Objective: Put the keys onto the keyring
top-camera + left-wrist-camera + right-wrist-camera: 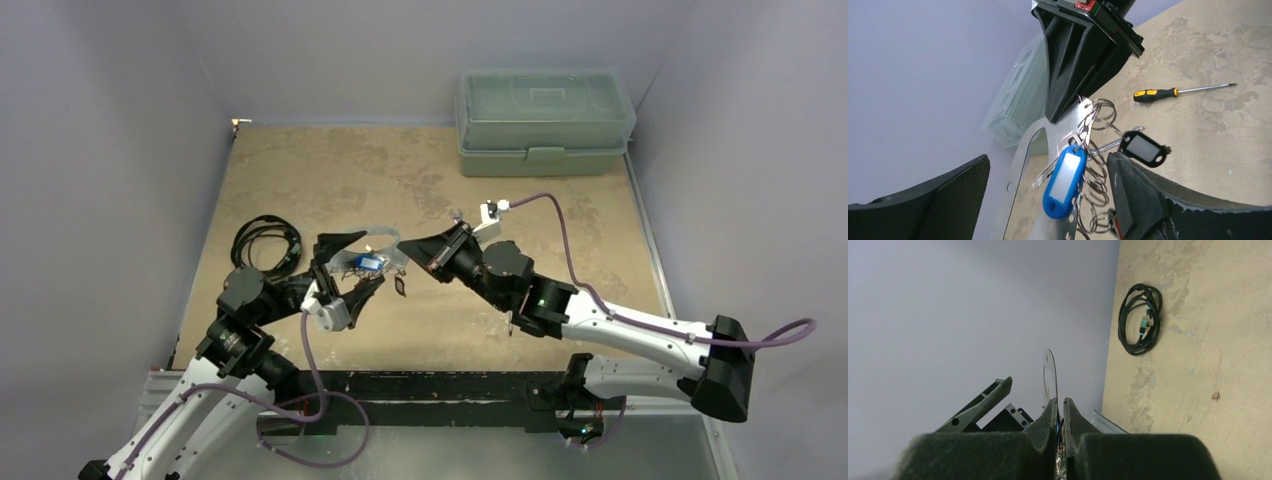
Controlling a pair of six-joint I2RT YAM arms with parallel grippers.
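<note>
The keyring (pixel 1023 165), a flat grey metal plate with a slot and a row of wire rings, hangs in the air. My right gripper (pixel 1068 111) is shut on its upper end; in the right wrist view the plate (pixel 1055 371) shows edge-on between the closed fingers. A blue key (pixel 1064 181) tag hangs from one ring. My left gripper (pixel 1048 160) is open, its fingers (pixel 1153 200) standing wide on both sides of the plate without touching it. A black key (pixel 1144 148) tag hangs from another ring. From above, the keyring (pixel 383 238) sits between both grippers.
A yellow-and-black screwdriver (pixel 1178 91) lies on the table past the black key tag. A coiled black cable (pixel 265 240) lies at the left and a green lidded box (pixel 545 120) stands at the back right. Grey walls close in the table.
</note>
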